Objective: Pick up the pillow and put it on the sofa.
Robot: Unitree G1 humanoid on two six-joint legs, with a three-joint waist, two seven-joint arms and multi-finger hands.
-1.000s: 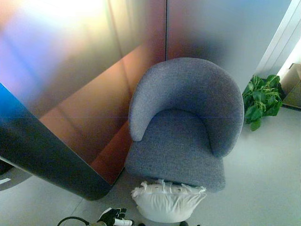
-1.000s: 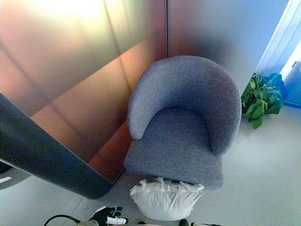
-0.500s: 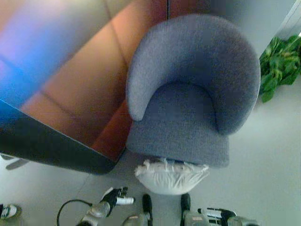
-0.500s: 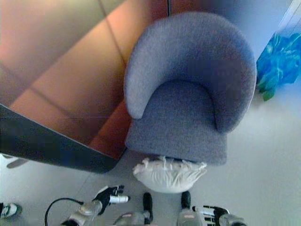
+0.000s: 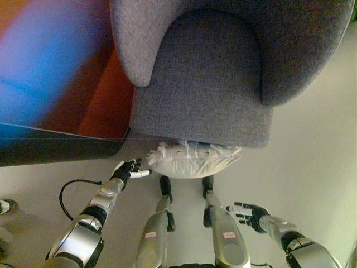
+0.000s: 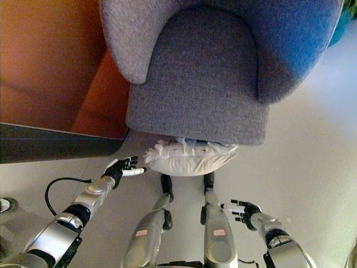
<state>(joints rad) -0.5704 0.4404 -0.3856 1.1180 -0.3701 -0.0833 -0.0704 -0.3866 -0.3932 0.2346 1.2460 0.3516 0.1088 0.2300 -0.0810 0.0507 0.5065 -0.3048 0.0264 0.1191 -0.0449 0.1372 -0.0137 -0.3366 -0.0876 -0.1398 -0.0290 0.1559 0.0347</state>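
Observation:
A white pillow (image 5: 192, 160) with frilled edges lies on the floor against the front of the grey round-backed sofa chair (image 5: 206, 84). My left hand (image 5: 128, 170) is open, its fingers straight, just left of the pillow's left end and close to touching it. My right hand (image 5: 249, 214) is open with fingers spread, low over the floor to the right of the pillow and well apart from it. The same scene shows in the right eye view, with the pillow (image 6: 188, 158), left hand (image 6: 124, 167) and right hand (image 6: 244, 211).
A dark curved panel (image 5: 56, 148) and a reddish-brown wall (image 5: 61, 72) stand left of the chair. Pale grey floor (image 5: 312, 167) spreads to the right. A person's shoe (image 5: 4, 206) shows at the far left edge.
The camera has tilted down and closer, so the chair fills the top. My left hand has come down beside the pillow's left end. My right hand has come fully into view.

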